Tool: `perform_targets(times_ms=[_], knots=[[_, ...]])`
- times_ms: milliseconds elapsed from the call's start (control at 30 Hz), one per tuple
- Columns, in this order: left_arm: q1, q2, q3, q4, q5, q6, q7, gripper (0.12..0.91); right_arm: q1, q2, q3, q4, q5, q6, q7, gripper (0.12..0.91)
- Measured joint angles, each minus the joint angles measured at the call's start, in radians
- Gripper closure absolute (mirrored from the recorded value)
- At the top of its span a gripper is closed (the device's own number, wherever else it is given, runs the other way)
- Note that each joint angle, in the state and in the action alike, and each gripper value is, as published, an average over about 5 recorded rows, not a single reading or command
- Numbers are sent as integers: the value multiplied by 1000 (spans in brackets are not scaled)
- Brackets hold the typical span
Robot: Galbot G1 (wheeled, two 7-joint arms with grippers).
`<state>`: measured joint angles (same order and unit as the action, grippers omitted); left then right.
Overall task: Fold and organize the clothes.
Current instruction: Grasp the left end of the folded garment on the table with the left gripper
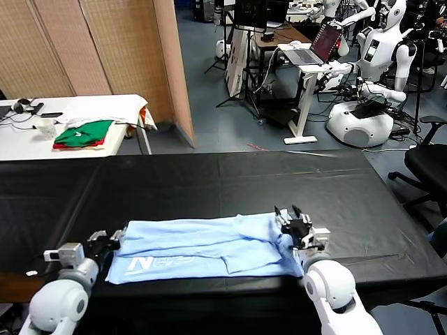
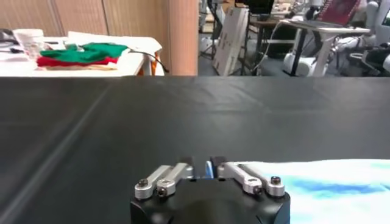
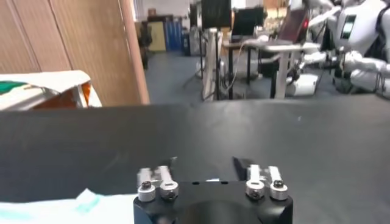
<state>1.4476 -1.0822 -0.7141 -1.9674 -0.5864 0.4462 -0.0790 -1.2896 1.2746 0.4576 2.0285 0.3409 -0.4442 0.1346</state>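
The light-blue T-shirt (image 1: 202,250) lies folded into a long band on the near part of the black desk (image 1: 230,178), white lettering facing up near its left end. The left claw (image 1: 110,241) sits at the shirt's left edge, fingers narrowly parted, gripping nothing. The right claw (image 1: 293,222) sits at the right edge, fingers spread wide, empty.

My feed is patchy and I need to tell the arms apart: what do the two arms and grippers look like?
Both arms have rounded glossy white shells near the body, ending in black wrists. The left gripper and right gripper are black, with silver metal finger links fixed by dark screws on a black rounded base. The left arm carries a small light-grey box with a short cable beside it.
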Motion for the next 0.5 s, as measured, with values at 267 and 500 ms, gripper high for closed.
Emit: perform_targets(times_ms=[267, 500], knots=[[78, -42, -35, -36, 4, -30, 8, 124, -101, -9, 39, 83, 2, 16, -5, 118], [136, -106, -31, -51, 36, -41, 10, 123, -125, -10, 38, 103, 2, 16, -4, 118]])
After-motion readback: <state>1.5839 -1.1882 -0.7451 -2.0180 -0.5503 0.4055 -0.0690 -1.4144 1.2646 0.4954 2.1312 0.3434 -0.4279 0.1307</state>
